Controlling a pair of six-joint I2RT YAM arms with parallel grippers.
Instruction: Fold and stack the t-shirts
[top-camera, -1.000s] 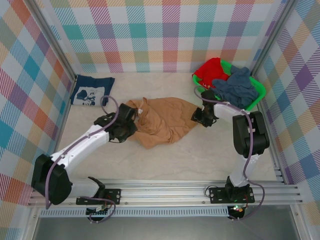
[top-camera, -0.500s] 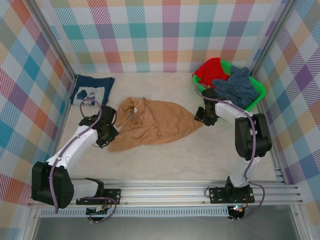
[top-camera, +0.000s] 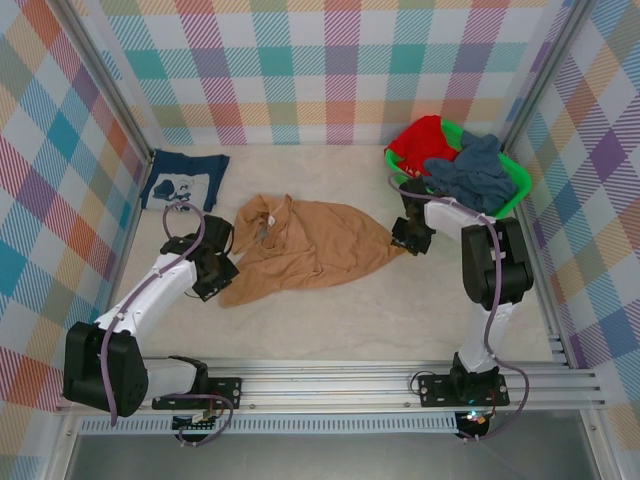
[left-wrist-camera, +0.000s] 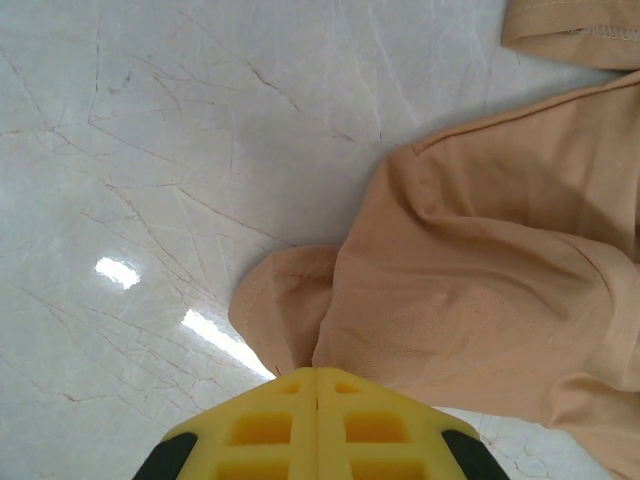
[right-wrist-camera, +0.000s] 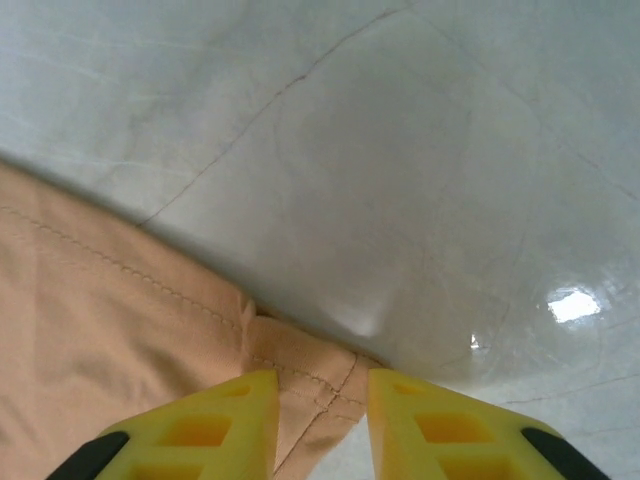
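At the far left of the worktop (top-camera: 350, 320) we see the navy t-shirt (top-camera: 183, 182) lying flat by the wall. Next comes the left hand (top-camera: 218, 280), its yellow fingers (left-wrist-camera: 260, 430) pressed together in the air beside a corner fold of the tan t-shirt (top-camera: 310, 245), which lies rumpled across the middle. At that shirt's right edge we find the right hand (top-camera: 410, 238), fingers (right-wrist-camera: 235, 420) apart, with a stitched hem corner lying between them. Furthest right, the green basket (top-camera: 515, 185) holds red and grey-blue clothes.
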